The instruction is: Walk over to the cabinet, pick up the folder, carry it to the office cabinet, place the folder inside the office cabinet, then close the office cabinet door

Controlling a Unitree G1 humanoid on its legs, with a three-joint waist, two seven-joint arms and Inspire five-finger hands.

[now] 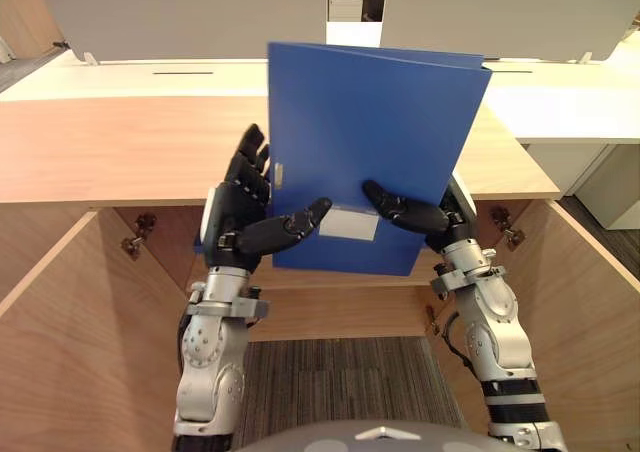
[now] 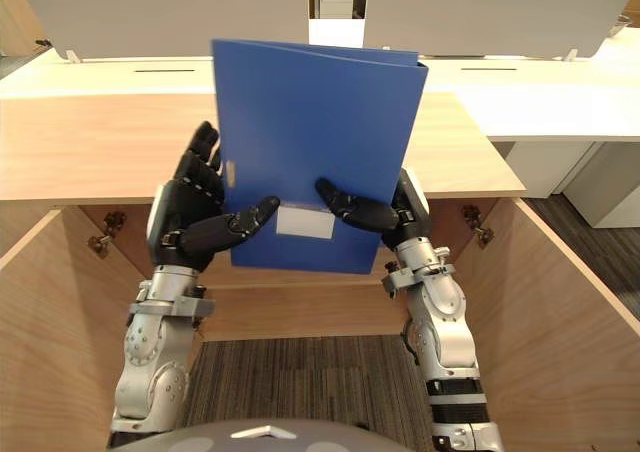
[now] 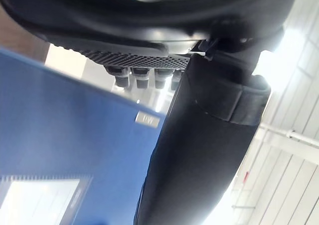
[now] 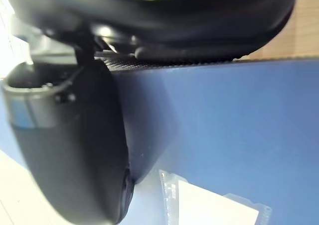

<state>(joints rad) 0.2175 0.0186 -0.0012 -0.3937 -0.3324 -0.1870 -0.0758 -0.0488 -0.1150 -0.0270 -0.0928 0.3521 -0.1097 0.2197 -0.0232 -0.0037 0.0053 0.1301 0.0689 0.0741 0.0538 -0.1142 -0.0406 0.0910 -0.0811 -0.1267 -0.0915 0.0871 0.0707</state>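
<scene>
**Folder held upright before the open office cabinet.** The blue folder (image 1: 375,122) is carried clear of every surface, in front of the office cabinet (image 1: 110,147). Its upper part rises past the cabinet's wooden top and its lower edge hangs at the mouth of the opening.

It is held by the right hand alone. The left hand (image 1: 243,212) is letting go of the folder's left edge, with the thumb laid across the near face and the fingers standing up along and behind that edge. The right hand (image 1: 425,215) is closed on the opposite edge, with the thumb pressed flat on the near face and the fingers hidden behind the cover. Both thumbs are set low on the face, on either side of the white label (image 1: 348,223).

This low, one-handed grip is judged to keep the broad, thin cover from swinging. It also keeps the lower edge free to be led into the cabinet first.

The left door (image 1: 50,342) and the right door (image 1: 590,302) are swung out towards the robot on either side of the opening, so the way in is left free. A hinge (image 1: 139,234) is seen just inside the cabinet at the left. Beyond the cabinet, white counters with partition screens (image 1: 180,17) are visible.

The carrying stage is judged complete, with placement and door closing not yet done. For placement the folder would have to be lowered beneath the cabinet's top and pushed inward. Its raised upper edge could catch on the front edge of that top.
</scene>
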